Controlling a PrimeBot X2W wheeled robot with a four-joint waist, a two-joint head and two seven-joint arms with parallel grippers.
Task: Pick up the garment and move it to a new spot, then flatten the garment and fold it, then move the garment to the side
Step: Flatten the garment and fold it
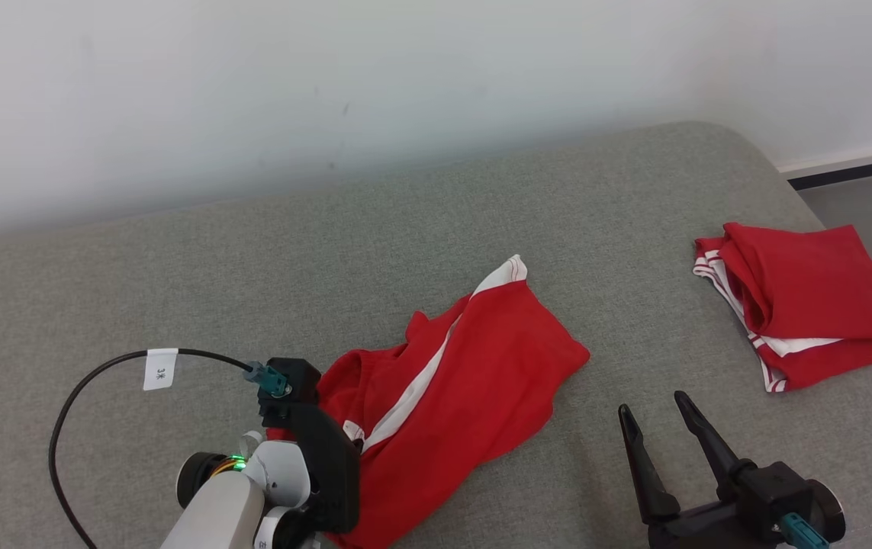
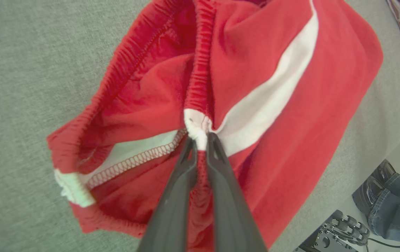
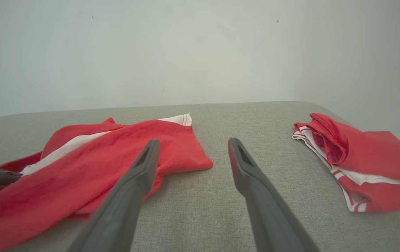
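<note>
The garment (image 1: 466, 381) is a pair of red shorts with a white side stripe, lying crumpled on the grey cushion near its front. In the left wrist view my left gripper (image 2: 201, 137) is shut on the garment (image 2: 290, 115), pinching the elastic waistband where the white stripe ends. In the head view the left wrist hides those fingers at the garment's near left edge. My right gripper (image 1: 653, 408) hovers open to the right of the garment, with nothing between its fingers (image 3: 140, 168), and the garment (image 3: 116, 154) lies ahead and left of it.
A second red and white garment (image 1: 802, 305) lies folded at the cushion's right end (image 3: 360, 157). The grey cushion (image 1: 329, 259) meets a white wall behind. A black cable (image 1: 85, 396) loops off my left wrist. A person's shoe and jeans leg (image 2: 385, 196) stand on the floor beside the cushion.
</note>
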